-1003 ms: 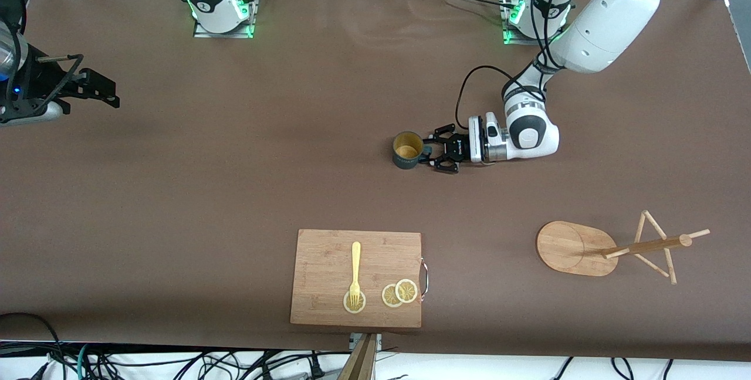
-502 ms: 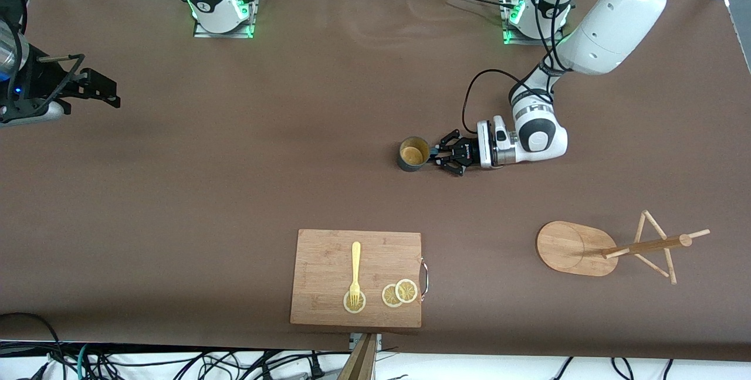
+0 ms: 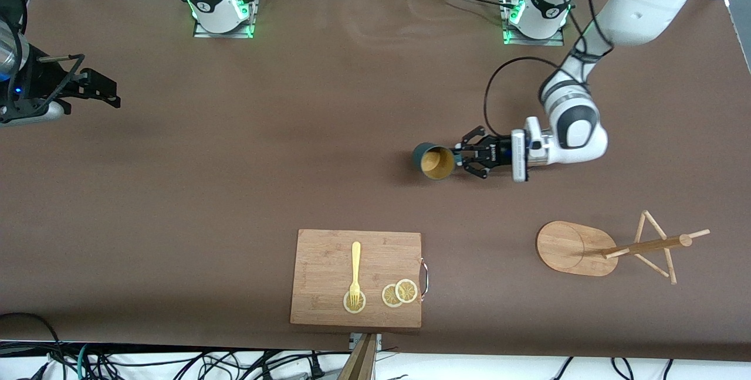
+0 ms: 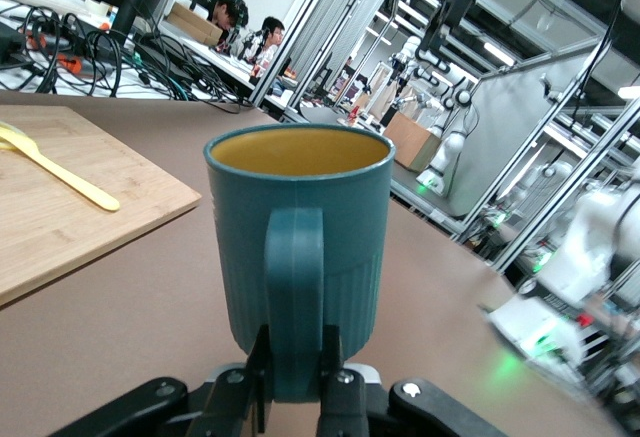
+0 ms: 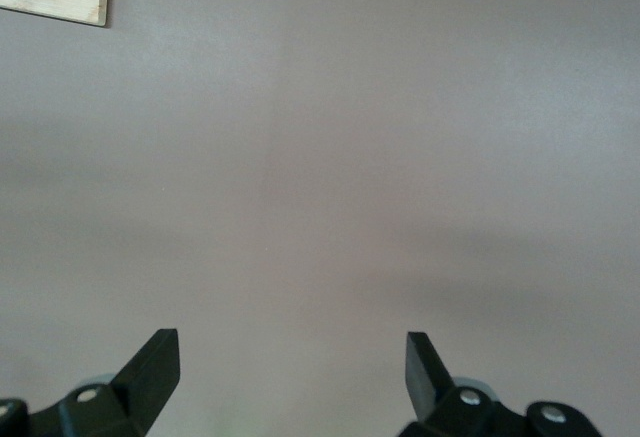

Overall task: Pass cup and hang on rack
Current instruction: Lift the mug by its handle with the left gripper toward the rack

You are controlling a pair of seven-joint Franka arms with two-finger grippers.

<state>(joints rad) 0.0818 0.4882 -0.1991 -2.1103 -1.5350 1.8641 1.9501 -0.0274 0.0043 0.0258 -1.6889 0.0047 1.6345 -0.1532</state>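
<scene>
cup (image 3: 432,161): lifted over mid-counter (image 3: 234,192), tipped, mouth toward the front camera | left pincer (image 3: 463,159): clamped on its handle | right pincer (image 5: 290,367): wide, empty, waiting

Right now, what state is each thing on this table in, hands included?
cup: gripped by its handle, lifted, tilted, nothing visible inside
left hand: shut on the cup's handle, over the table's middle
right hand: open, holding nothing, waiting over bare table
rack: standing, pegs bare
fork: lying on the cutting board, tines on a lemon slice
</scene>
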